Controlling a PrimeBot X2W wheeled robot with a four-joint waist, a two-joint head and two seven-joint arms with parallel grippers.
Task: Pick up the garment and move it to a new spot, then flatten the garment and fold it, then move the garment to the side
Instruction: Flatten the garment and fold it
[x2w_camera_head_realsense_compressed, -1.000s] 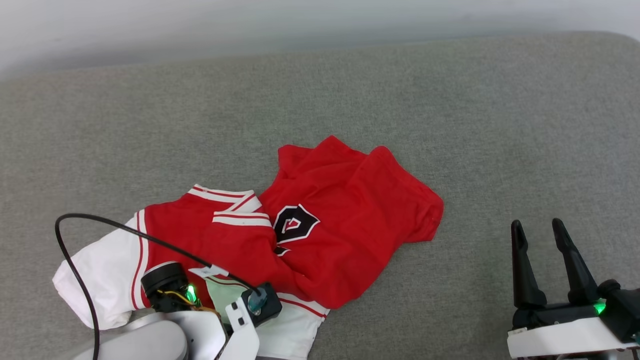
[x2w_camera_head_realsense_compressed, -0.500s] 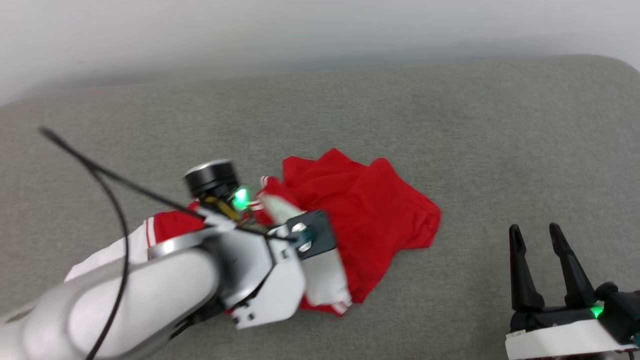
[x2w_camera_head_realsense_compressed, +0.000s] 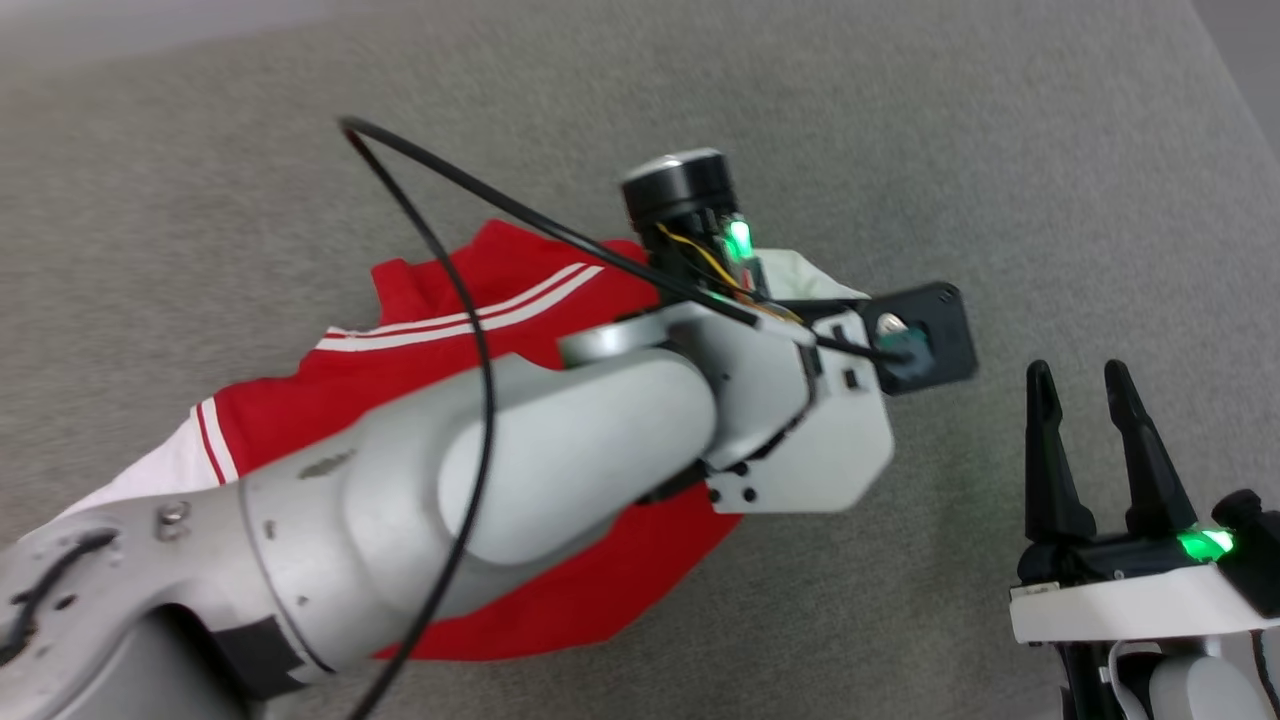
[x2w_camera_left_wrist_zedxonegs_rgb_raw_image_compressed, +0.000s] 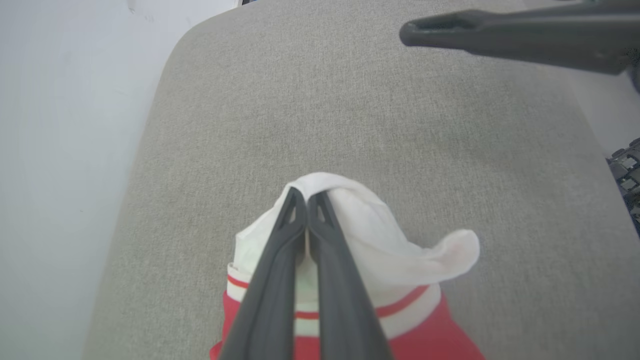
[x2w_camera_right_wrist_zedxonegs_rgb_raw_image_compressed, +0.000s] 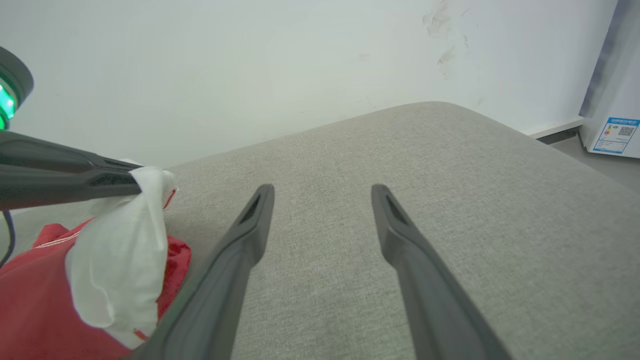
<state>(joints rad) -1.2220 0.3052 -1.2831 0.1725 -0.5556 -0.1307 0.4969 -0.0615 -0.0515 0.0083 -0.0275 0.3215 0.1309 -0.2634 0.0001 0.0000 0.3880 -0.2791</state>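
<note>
Left wrist view: left gripper (x2w_camera_left_wrist_zedxonegs_rgb_raw_image_compressed: 306, 197) fingers clamped together on white sleeve of shirt (x2w_camera_left_wrist_zedxonegs_rgb_raw_image_compressed: 395, 250), cloth bunched at the tips. Head view: forearm (x2w_camera_head_realsense_compressed: 560, 470) covers that grip, red body lies under it on cushion (x2w_camera_head_realsense_compressed: 900, 150). Right gripper (x2w_camera_head_realsense_compressed: 1078, 375) fingers apart, empty, sleeve off to their left.

The pale-grey left arm (x2w_camera_head_realsense_compressed: 520, 470) bore a looping black cable (x2w_camera_head_realsense_compressed: 472, 290) and a black cylindrical cap (x2w_camera_head_realsense_compressed: 680, 190), with a green light (x2w_camera_head_realsense_compressed: 738, 240) at its 5 o'clock. The left end effector (x2w_camera_left_wrist_zedxonegs_rgb_raw_image_compressed: 306, 197) and right end effector (x2w_camera_head_realsense_compressed: 1078, 375) had long tapering dark fingers.
</note>
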